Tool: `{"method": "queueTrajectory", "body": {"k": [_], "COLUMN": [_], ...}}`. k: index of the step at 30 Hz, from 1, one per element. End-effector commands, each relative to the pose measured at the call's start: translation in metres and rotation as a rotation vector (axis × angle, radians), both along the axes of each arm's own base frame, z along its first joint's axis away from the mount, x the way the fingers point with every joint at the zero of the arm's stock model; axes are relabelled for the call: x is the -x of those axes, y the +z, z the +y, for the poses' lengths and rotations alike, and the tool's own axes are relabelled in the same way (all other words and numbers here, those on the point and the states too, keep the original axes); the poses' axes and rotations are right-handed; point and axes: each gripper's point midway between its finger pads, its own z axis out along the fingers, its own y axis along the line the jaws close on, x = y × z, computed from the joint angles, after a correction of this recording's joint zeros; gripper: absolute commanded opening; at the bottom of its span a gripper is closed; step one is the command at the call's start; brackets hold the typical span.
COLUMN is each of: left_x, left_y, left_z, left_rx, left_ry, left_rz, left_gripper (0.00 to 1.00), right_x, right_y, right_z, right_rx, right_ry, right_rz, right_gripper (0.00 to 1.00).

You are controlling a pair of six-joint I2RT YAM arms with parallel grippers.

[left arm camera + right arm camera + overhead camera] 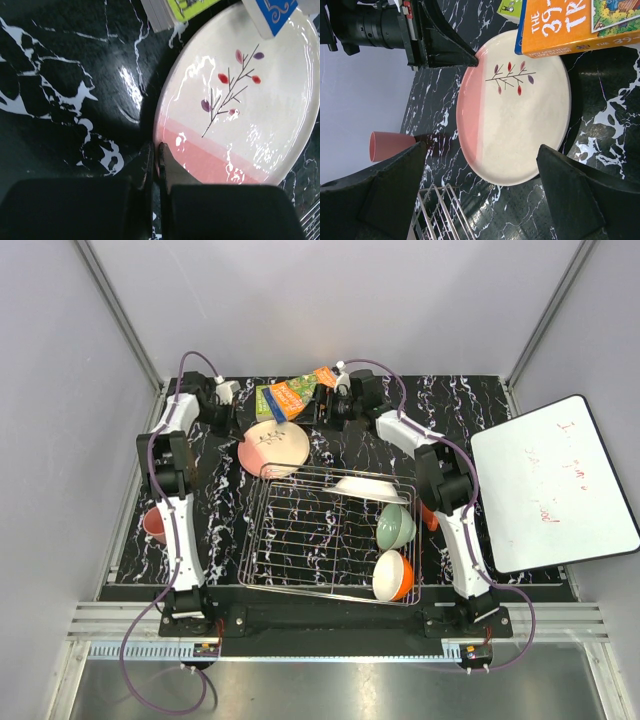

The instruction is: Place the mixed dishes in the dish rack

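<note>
The pink-and-cream plate (273, 448) lies flat on the black marble table just behind the dish rack (262, 540). My left gripper (157, 156) is shut on the plate's (240, 115) pink rim at its left edge, one finger over the rim and one beside it. My right gripper (482, 150) hangs open above the plate (520, 120), near its right side, holding nothing. In the rack stand a white plate (372, 487), a pale green bowl (396, 527) and an orange bowl (392, 575). A pink cup (154, 524) lies at the far left. An orange-red mug (430, 517) peeks from behind the right arm.
Colourful books (295, 395) lie behind the plate, and one corner overlaps its far edge (560, 30). A whiteboard (550, 500) rests at the right. The rack's wire corner (440, 210) is close to the plate's near edge.
</note>
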Motion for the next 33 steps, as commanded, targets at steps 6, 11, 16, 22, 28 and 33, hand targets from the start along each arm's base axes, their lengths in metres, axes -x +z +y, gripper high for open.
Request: {"method": "queueTrajectory", "body": {"k": [6, 11, 16, 22, 28, 33], "left_x": [0.035, 0.044, 0.039, 0.029, 0.022, 0.026], "left_y": [0.020, 0.024, 0.027, 0.048, 0.095, 0.124], "left_z": [0.020, 0.034, 0.035, 0.020, 0.000, -0.017], "left_rx": [-0.083, -0.127, -0.104, -0.020, 0.039, 0.066], "left_ry": [-0.087, -0.081, -0.058, -0.043, -0.071, -0.113], "left_rz": [-0.011, -0.012, -0.013, -0.048, -0.146, -0.204], "left_gripper": [0.00, 0.00, 0.00, 0.00, 0.00, 0.00], "right_x": [-0.008, -0.006, 0.002, 0.015, 0.015, 0.015], "right_y": [-0.010, -0.032, -0.046, -0.051, -0.044, -0.043], "right_z": [0.005, 0.009, 0.019, 0.034, 0.038, 0.040], "right_rx": [-0.017, -0.013, 0.013, 0.028, 0.014, 0.003], "right_ry": [0.034, 0.049, 0.096, 0.176, 0.199, 0.219], "right_rz": [0.019, 0.059, 0.087, 0.104, 0.084, 0.077], "right_gripper": [1.00, 1.00, 1.00, 1.00, 1.00, 1.00]}}
